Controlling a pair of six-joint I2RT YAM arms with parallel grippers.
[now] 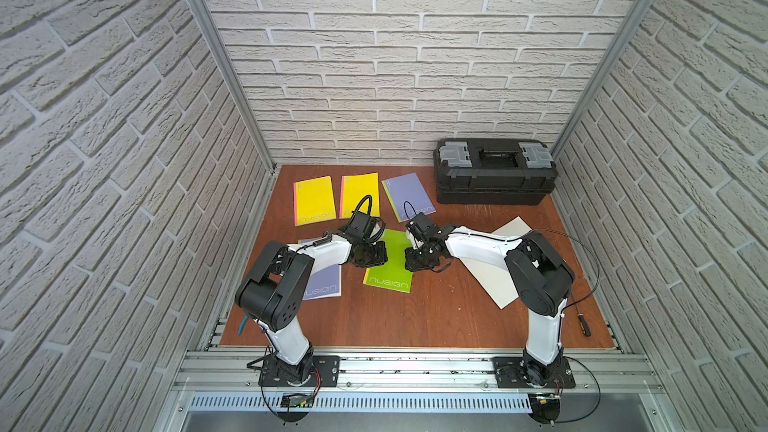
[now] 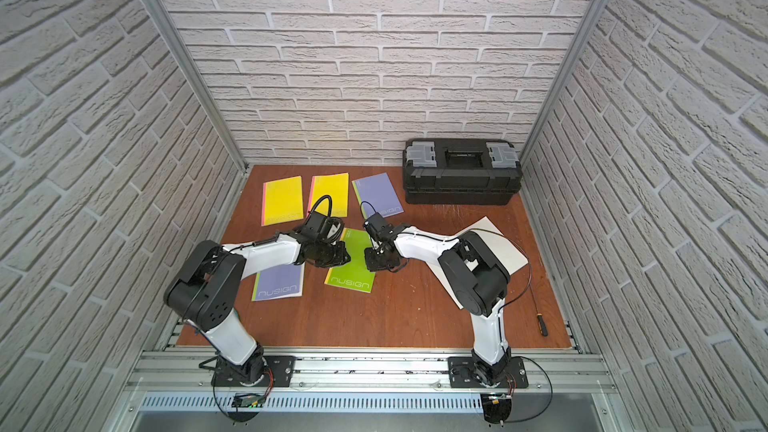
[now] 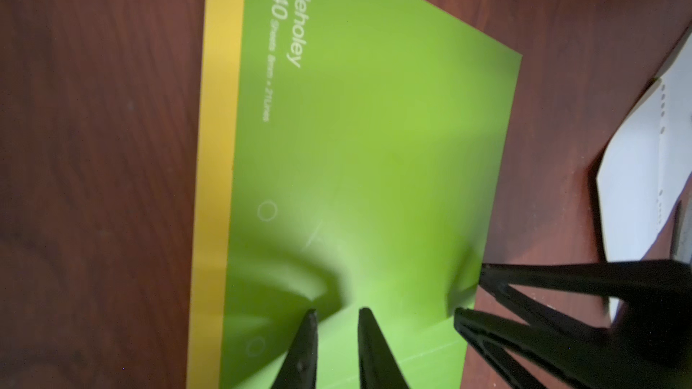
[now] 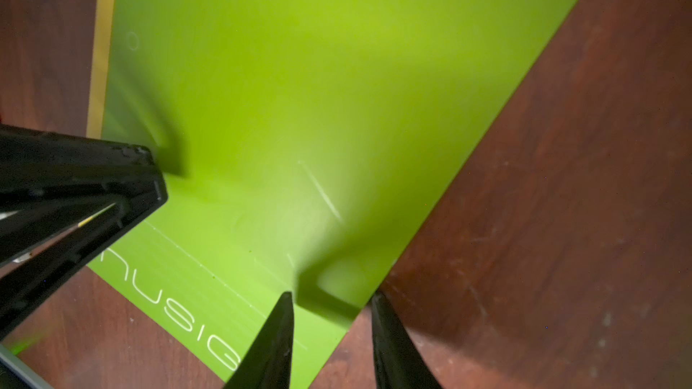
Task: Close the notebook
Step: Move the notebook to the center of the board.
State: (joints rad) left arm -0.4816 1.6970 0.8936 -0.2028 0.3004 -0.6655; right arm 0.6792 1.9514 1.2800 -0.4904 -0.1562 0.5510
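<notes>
Green marks the thing in question: the green notebook (image 1: 390, 272) lies flat on the wooden table (image 1: 415, 317), mid-table between the two arms. Its long axis runs from the near edge toward the far wall, at a slight tilt.

From the left, its yellow spine strip (image 3: 219, 144) faces the left arm. The left gripper (image 3: 337, 312) points down at the cover a little inside that strip, jaws narrowly apart with nothing between them. Whether its tips touch the cover I cannot tell.

Further right, the free long edge faces the right arm, and the right gripper (image 4: 331, 295) straddles that edge. One fingertip is over green and the other over bare wood, with the jaws somewhat wider and clamping nothing that I can see.

So the right arm is nearer the edge that swings. I judge the cover already down, leaving only a press or a withdrawal.
</notes>
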